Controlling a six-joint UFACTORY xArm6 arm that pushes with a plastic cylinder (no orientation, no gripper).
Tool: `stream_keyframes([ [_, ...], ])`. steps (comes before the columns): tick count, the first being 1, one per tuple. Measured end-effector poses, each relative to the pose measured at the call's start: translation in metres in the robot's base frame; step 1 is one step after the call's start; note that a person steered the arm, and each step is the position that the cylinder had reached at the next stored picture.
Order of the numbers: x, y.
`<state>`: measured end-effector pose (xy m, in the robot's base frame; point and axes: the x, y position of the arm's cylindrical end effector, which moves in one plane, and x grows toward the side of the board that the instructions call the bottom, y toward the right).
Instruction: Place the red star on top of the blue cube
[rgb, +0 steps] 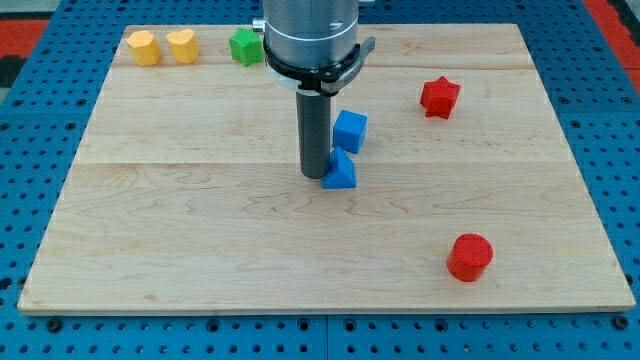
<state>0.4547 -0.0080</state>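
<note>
- Rod tip (317, 176) rested on the wooden board (200, 230) a little left of centre; it stood just left of a small blue block (340, 172) of wedge-like shape, touching it or nearly so; the exact contact could not be made out.
- Fingers: none were fitted; the arm ended in a plain dark rod under a grey collar, so nothing was gripped and there was no wide or narrow to report.
- Blue cube (350, 131) sat just right of the rod and just beyond the blue wedge-like block, toward the far side; the two blue blocks appeared to touch or nearly touch at a corner.
- Red star (439, 97) lay on the far right part of the board, well apart from the blue cube and from my tip; it rested flat on the wood, not on any other block.
- Red block (469, 257), roughly cylindrical, sat near the right front area, well apart from everything else.
- Far left corner held two yellow-orange blocks side by side: one hexagon-like (145, 47), one heart-like (182, 45); they stood near each other without clearly touching.
- Green block (244, 47) stood to their right along the far edge, partly hidden behind the arm's collar; its shape could not be told.
</note>
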Motion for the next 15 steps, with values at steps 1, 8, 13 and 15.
stream_keyframes([
  [1,0.0,0.009],
  [8,-0.092,0.193],
  [13,-0.136,0.1],
  [15,-0.15,0.08],
])
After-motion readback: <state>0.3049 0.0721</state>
